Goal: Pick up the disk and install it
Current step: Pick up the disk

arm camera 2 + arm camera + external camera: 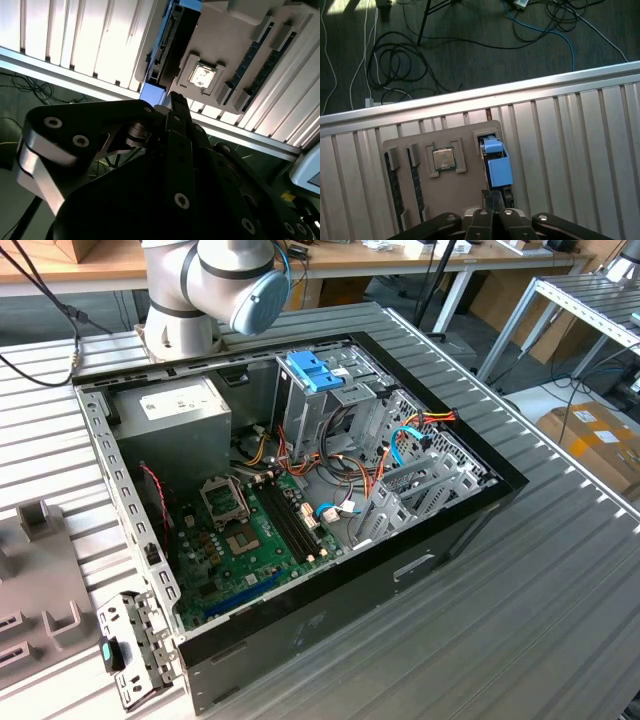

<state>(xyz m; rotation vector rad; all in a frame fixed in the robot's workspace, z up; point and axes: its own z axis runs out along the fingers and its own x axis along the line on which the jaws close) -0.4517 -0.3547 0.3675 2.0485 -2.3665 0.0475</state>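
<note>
**Wrist views.** The disk (pixel 497 167) (pixel 177 45) is standing on edge in a slot of a beige tray (pixel 470 145) (pixel 220 45), with its light-blue caddy rail facing the camera. The tray is lying on the ribbed metal tabletop (pixel 580 150), close to the tabletop's edge; beyond that edge, cables (pixel 390 65) are lying on the dark floor. On the same tray, 1 processor chip (pixel 443 159) (pixel 202 75) is sitting in a square recess just beside the disk. 2 memory modules (pixel 395 185) (pixel 250 55) are resting in slots on the chip's far side, so the chip is lying between them and the disk. The gripper (pixel 495 202) (pixel 172 100) is hanging directly over the disk's near end, with its tip well above the blue rail. The jaws are shut and holding nothing.

**Exterior view.** An open computer case (pixel 330 610) is lying on its side at the centre. The arm (pixel 230 280) is rising at 12 o'clock behind it. Inside the case, a grey power-supply box (pixel 170 405) is sitting at 10 o'clock. A drive cage topped by a blue latch (pixel 313 370) is standing at 12 o'clock. The green motherboard (pixel 250 540) is lying towards 7 o'clock.
</note>
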